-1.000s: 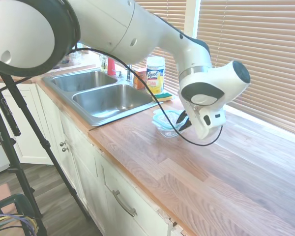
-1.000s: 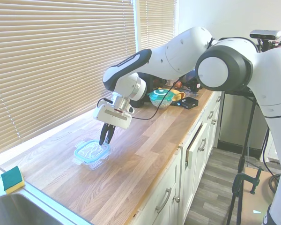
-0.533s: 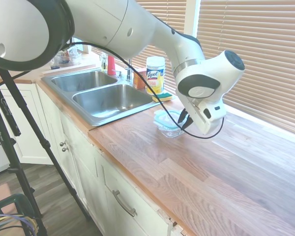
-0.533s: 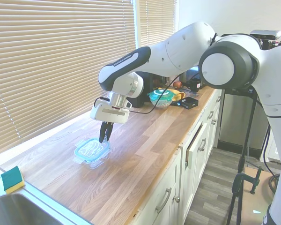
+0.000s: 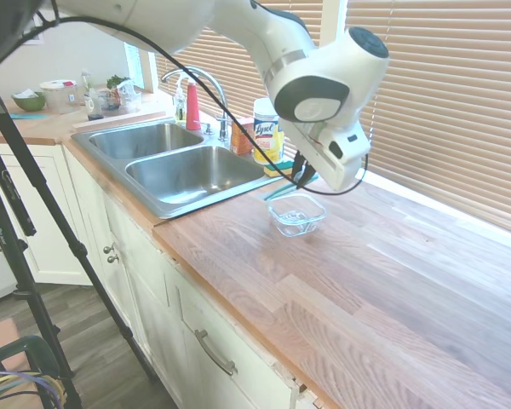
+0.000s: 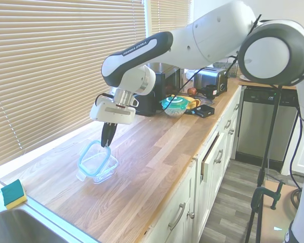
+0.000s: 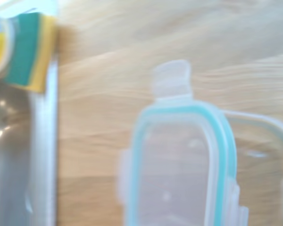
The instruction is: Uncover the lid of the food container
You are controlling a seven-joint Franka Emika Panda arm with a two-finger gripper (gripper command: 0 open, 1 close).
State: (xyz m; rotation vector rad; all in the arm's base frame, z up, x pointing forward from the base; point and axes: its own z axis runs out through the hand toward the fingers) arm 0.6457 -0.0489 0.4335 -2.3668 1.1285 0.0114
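Observation:
The lid [image 6: 95,158], clear with a teal-green rim, hangs tilted, one edge raised and the other low over the food container [image 6: 104,173]. My gripper [image 6: 106,144] is shut on the lid's raised edge, fingers pointing down. From the other side, the lid [image 5: 280,189] shows as a slanted teal sliver under the gripper [image 5: 301,176], just above the open clear container [image 5: 296,214] on the wooden counter. The wrist view shows the lid [image 7: 179,169] close up, with the container's rim [image 7: 266,123] beside it.
A double steel sink [image 5: 196,170] with a faucet [image 5: 206,85] lies beside the container. A yellow-labelled canister [image 5: 269,128] and a green-yellow sponge [image 6: 12,194] stand by the sink. A covered bowl [image 6: 175,105] and appliances crowd the counter's far end. Window blinds run along the counter.
My gripper has risen and shifted toward the sink, lifting the lid off the container. The lid now hangs tilted above the open dish.

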